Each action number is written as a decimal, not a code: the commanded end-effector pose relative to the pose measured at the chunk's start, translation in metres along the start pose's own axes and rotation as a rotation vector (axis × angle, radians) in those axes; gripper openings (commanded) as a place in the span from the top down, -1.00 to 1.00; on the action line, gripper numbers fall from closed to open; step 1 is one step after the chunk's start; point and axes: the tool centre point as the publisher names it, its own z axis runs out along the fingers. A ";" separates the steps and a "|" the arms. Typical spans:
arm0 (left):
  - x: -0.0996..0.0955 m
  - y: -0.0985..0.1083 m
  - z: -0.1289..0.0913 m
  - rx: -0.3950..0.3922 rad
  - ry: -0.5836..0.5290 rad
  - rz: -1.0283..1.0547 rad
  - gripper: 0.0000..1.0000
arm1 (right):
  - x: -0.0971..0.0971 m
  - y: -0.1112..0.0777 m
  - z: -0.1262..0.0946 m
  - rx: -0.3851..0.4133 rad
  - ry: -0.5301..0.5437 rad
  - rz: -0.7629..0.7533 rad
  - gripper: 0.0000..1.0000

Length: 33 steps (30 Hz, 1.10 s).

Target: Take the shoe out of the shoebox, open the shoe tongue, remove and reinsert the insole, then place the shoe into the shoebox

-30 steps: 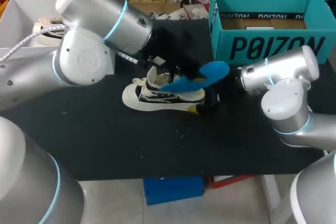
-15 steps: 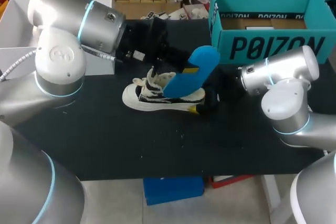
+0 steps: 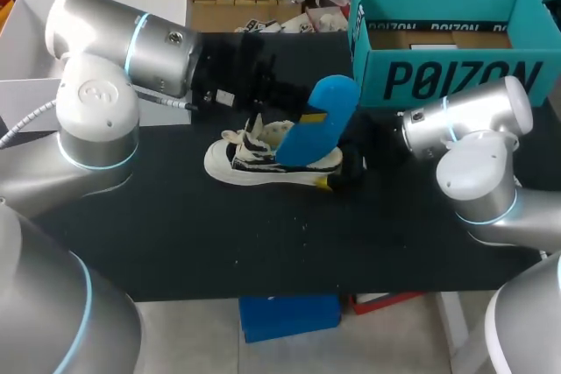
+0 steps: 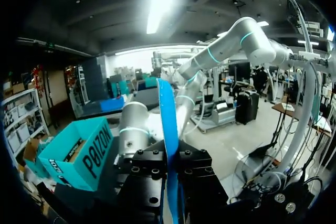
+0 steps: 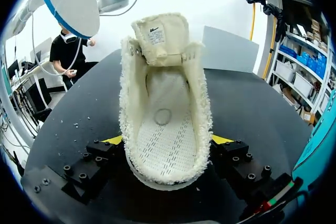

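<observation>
Bare black table (image 3: 263,243) lies at 6 o'clock of the white sneaker (image 3: 263,164), long axis 9 to 3 o'clock, toe at 9, heel pinched from both sides by the right gripper (image 5: 167,148). The left gripper (image 4: 170,179) clamps the blue insole (image 3: 317,120), tilted steeply over the sneaker; only the right wrist view shows the upturned tongue (image 5: 160,35) and bare interior. Teal shoebox (image 3: 443,76): 1 o'clock, far edge.

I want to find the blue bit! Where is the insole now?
In the head view the blue insole is out of the shoe, standing slanted just above it mid-table, pinched by the left gripper, near the teal shoebox.
</observation>
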 end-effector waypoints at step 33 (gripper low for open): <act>0.041 -0.102 -0.046 0.372 -0.078 -0.310 1.00 | 0.000 0.000 0.003 0.003 -0.001 0.002 1.00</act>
